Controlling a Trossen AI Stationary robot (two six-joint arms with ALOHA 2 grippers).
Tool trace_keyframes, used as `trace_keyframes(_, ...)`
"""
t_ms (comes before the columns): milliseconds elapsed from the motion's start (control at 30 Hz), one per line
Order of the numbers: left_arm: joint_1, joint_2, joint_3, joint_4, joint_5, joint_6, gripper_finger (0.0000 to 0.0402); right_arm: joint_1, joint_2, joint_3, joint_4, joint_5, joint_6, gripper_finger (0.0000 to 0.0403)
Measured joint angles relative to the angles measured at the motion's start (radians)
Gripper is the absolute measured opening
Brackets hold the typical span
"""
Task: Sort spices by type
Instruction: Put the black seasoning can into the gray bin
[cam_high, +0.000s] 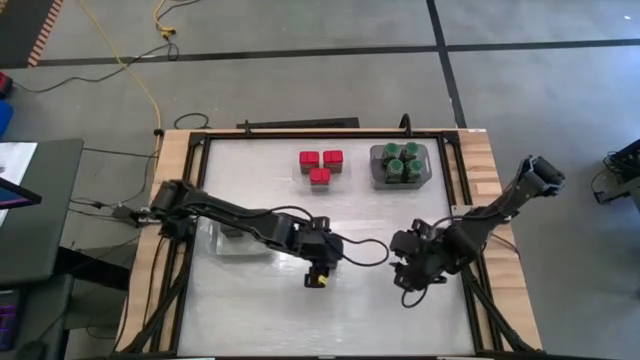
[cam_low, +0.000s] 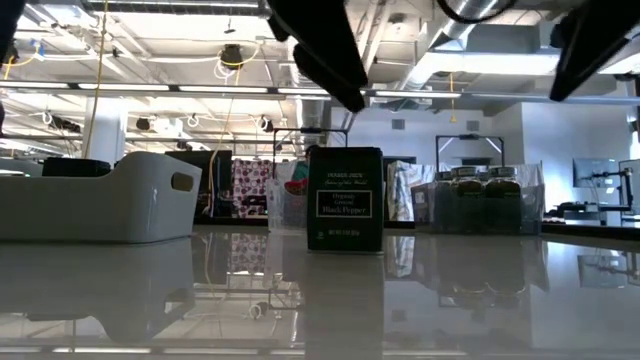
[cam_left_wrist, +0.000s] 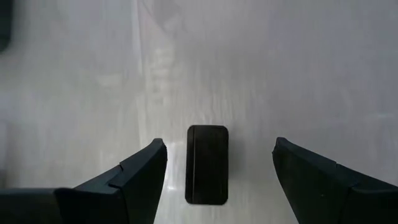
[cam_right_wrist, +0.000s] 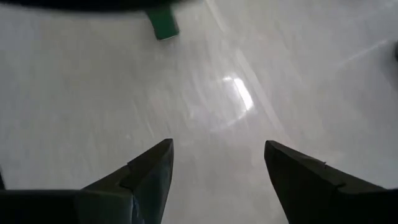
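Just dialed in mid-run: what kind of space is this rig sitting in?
Probably an open-plan robotics lab or industrial workshop. The low view shows exposed ceiling ducts and strip lights and more workstations behind the dark Black Pepper tin; the high view shows a concrete floor with a yellow cable trailing across it.

A lab or industrial workspace: exposed ceiling ducts and strip lights overhead, concrete floor with a trailing yellow cable, monitors at far right.
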Motion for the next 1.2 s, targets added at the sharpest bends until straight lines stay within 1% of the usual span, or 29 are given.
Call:
trace_keyframes(167, 0.022, 0.062, 0.045, -0.015, 0.026, -0.020, 0.0279, 0.039, -0.072, -0.099, 0.095, 0.019, 0.001, 0.0280)
trace_keyframes(367, 0.044, 0.116, 0.045, -0.048, 0.029, -0.025, 0.0279, 0.079, -0.130, -0.170, 0.133, 0.021, 0.001, 0.0280)
trace_keyframes(567, 0.047, 0.124, 0.038, -0.083, 0.052, -0.064, 0.0279, 0.100, -0.148, -0.181, 0.135, 0.021, -0.014, 0.0280)
trace_keyframes(1033, 0.047, 0.126, 0.035, -0.086, 0.051, -0.054, 0.0279, 0.102, -0.149, -0.181, 0.129, 0.021, -0.047, 0.0280)
trace_keyframes(1200, 0.042, 0.168, 0.024, -0.060, 0.070, -0.062, 0.0279, 0.102, -0.149, -0.181, 0.128, 0.021, -0.047, 0.0280)
